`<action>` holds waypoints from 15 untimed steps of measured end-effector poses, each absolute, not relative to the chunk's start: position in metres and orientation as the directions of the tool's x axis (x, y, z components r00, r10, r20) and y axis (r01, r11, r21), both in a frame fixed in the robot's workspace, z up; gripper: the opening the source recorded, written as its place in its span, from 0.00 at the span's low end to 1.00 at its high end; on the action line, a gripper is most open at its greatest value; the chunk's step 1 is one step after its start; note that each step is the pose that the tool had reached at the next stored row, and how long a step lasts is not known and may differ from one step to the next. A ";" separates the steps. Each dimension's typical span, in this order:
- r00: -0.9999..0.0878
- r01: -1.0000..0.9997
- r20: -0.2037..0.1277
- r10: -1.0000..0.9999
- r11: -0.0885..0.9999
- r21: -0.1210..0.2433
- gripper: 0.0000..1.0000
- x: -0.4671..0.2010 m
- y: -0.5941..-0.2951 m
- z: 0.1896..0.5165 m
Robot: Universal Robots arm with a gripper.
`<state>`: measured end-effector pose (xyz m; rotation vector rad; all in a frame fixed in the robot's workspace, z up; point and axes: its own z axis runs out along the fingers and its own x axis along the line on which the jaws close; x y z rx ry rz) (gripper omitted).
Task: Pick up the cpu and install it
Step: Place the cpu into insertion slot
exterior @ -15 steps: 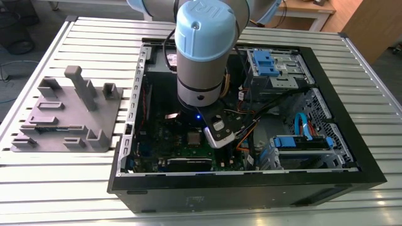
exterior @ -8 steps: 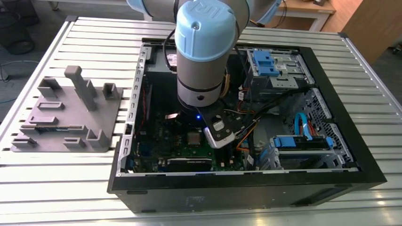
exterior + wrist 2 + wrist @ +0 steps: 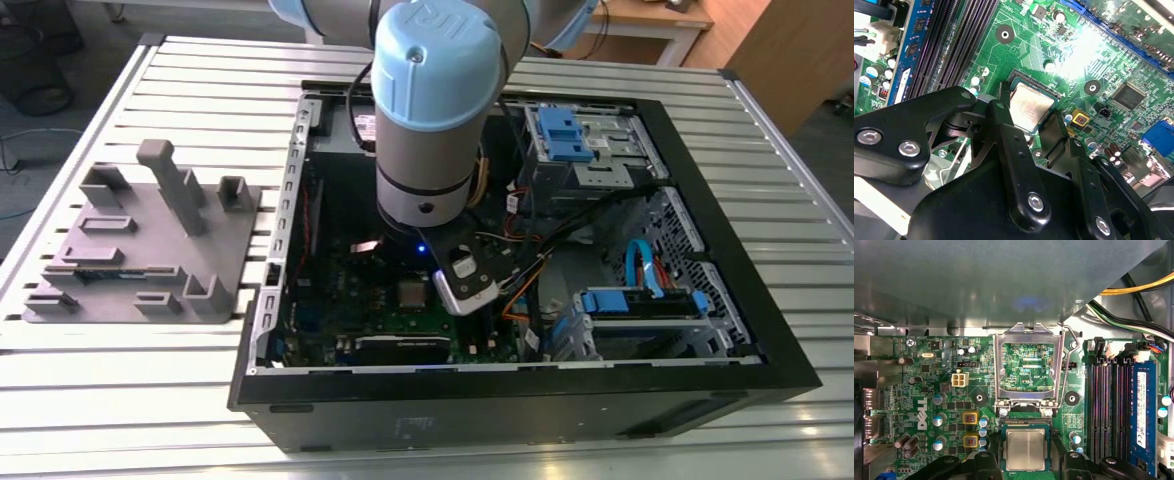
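Observation:
The cpu [image 3: 1025,449] [image 3: 1029,106] is a small square chip with a silver top, lying level at the motherboard socket, just below the raised metal socket frame [image 3: 999,371]. My gripper [image 3: 1026,462] [image 3: 1030,117] straddles it, and its black fingers [image 3: 985,466] [image 3: 1004,117] press against two opposite sides of the chip. In the exterior view the arm reaches down into the open computer case, the gripper [image 3: 430,278] sits low over the green board, and a grey square [image 3: 411,292] shows at the socket.
The grey plastic tray [image 3: 134,250] with upright blocks stands on the slatted table at the exterior view's left of the case [image 3: 534,400]. Memory slots [image 3: 1109,405] run beside the socket. Cables [image 3: 534,270] and blue drive brackets [image 3: 641,300] lie at the exterior view's right.

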<state>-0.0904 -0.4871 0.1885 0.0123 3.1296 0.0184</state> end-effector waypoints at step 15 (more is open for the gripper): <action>-1.000 0.008 -0.012 0.008 1.000 0.012 0.54 -0.090 -0.487 0.190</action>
